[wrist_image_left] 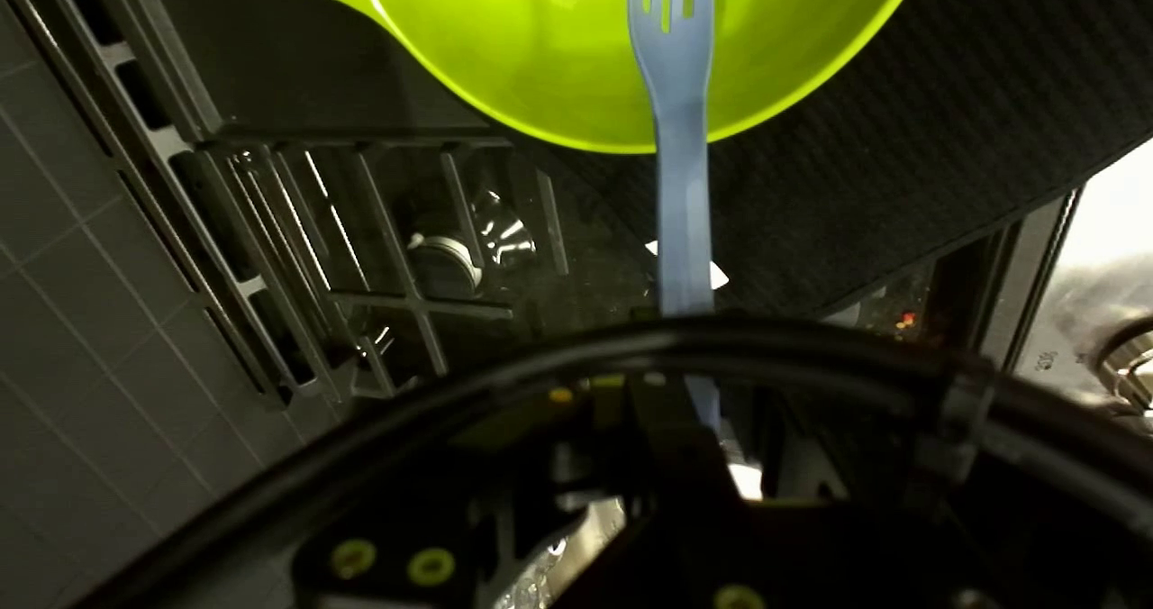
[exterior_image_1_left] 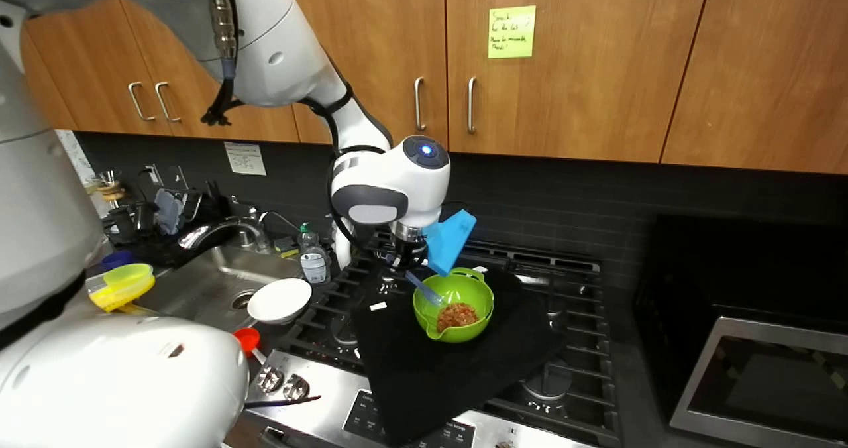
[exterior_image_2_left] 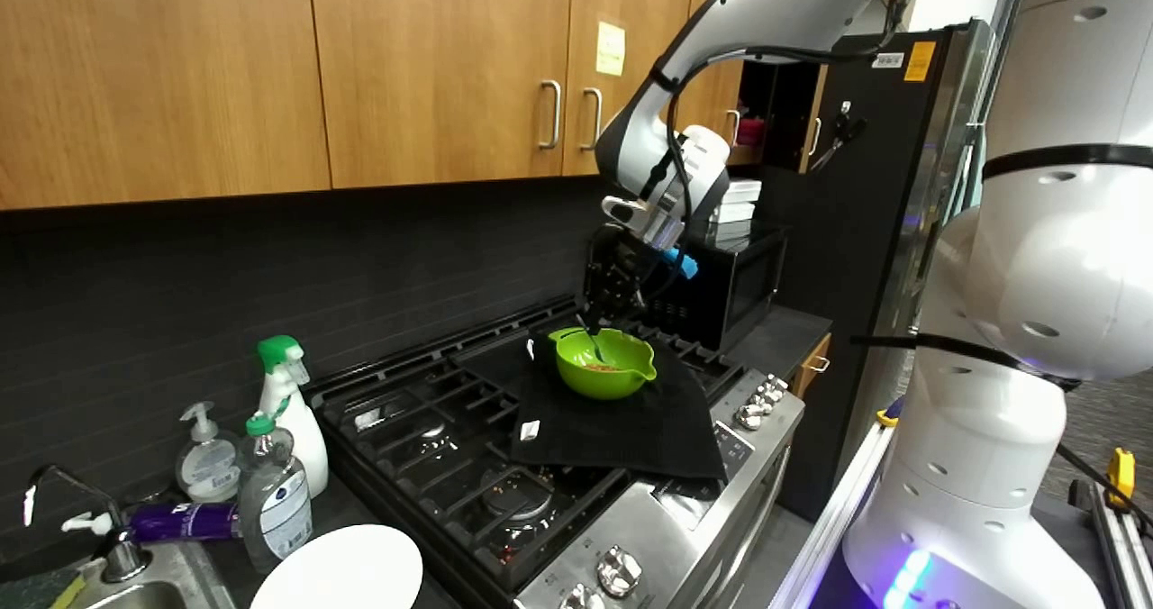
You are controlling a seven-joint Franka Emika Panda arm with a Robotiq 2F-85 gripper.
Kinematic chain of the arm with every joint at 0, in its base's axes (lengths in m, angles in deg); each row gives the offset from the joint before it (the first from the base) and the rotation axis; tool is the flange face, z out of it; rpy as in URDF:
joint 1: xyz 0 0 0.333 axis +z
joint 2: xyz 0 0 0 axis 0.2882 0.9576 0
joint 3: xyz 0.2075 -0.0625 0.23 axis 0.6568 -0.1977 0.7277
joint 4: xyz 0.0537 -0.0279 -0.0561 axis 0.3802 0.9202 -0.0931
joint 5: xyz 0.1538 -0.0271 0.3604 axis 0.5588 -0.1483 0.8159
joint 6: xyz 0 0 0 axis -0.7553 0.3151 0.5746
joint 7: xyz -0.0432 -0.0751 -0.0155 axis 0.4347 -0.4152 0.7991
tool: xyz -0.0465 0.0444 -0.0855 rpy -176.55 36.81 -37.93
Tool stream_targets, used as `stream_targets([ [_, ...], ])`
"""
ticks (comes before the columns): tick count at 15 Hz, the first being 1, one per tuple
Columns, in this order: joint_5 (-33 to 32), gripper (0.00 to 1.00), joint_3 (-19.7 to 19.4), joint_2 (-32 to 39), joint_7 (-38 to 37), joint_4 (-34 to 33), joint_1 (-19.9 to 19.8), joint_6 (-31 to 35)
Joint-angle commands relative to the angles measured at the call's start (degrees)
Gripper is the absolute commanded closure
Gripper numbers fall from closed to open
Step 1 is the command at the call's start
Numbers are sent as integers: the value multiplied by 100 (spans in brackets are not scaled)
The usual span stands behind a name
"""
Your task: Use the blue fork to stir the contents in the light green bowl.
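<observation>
The light green bowl (exterior_image_1_left: 467,292) sits upright on a black cloth over the stove; it also shows in an exterior view (exterior_image_2_left: 602,386) and at the top of the wrist view (wrist_image_left: 531,59). The contents (exterior_image_1_left: 457,317) are a small reddish-brown heap at the bowl's bottom, partly hidden by the rim in an exterior view (exterior_image_2_left: 602,368) and out of the wrist view. My gripper (exterior_image_1_left: 404,262) is shut on the handle of the blue fork (exterior_image_1_left: 425,289). The fork (wrist_image_left: 683,177) slants down over the rim, tines inside the bowl beside the heap. Whether the tines touch the bowl is unclear.
The black cloth (exterior_image_1_left: 424,375) covers part of the stove grates (exterior_image_2_left: 423,447). A white dish (exterior_image_1_left: 279,300), a soap bottle (exterior_image_1_left: 315,262) and the sink (exterior_image_1_left: 199,289) are to one side. A microwave (exterior_image_1_left: 762,382) stands on the opposite side. Cabinets (exterior_image_1_left: 371,37) hang above.
</observation>
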Motion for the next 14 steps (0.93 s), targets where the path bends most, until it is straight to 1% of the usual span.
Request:
stream_targets([
  [1, 0, 81, 0, 0, 0, 0, -1, 1],
  [2, 0, 81, 0, 0, 0, 0, 0, 1],
  [3, -25, 95, 11, -1, -39, -12, 13, 52],
  [10, 20, 95, -58, 197, 3, -178, -59, -18],
  [14, 8, 95, -128, 422, -20, -404, -186, -142],
])
